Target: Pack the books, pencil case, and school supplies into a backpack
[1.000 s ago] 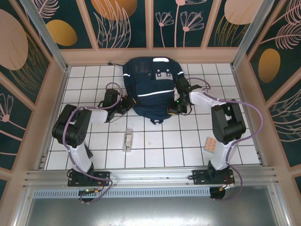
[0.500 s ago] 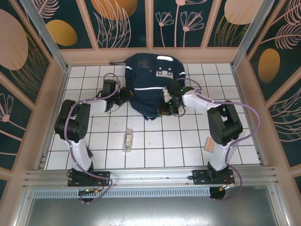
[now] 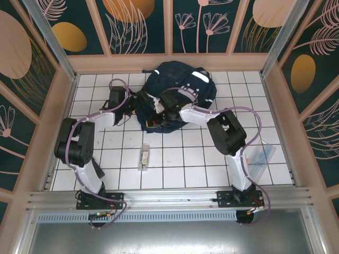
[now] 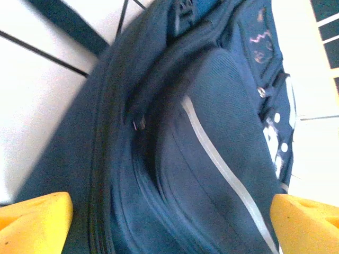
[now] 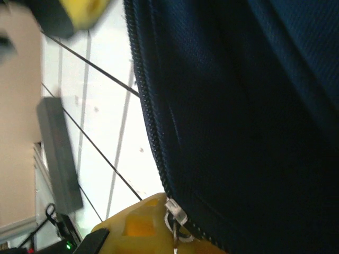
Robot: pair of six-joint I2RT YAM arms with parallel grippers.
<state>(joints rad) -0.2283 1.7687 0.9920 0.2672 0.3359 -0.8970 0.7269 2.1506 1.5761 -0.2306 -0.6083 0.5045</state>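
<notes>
The navy backpack (image 3: pixel 180 92) lies crumpled and turned at the back of the tiled table. My left gripper (image 3: pixel 136 109) is at its left side. In the left wrist view the left gripper (image 4: pixel 169 233) stands wide open, yellow fingertips (image 4: pixel 32 222) apart, with backpack fabric (image 4: pixel 212 159) between and beyond them. My right gripper (image 3: pixel 158 121) is at the bag's near-left edge. Close up, the right gripper (image 5: pixel 177 238) is shut on the zipper pull (image 5: pixel 176 214). A narrow clear box (image 3: pixel 143 156) and a bluish pouch (image 3: pixel 260 156) lie on the tiles. The books and pencil case are out of view.
Low wooden walls (image 3: pixel 63 106) fence the tiled table on three sides. The metal rail (image 3: pixel 169 198) with both arm bases runs along the near edge. The right arm stretches across the middle tiles toward the bag.
My left gripper has opened. My right gripper pulled the zipper pull leftward, dragging and turning the backpack. The right arm's swing uncovered the bluish pouch at the right.
</notes>
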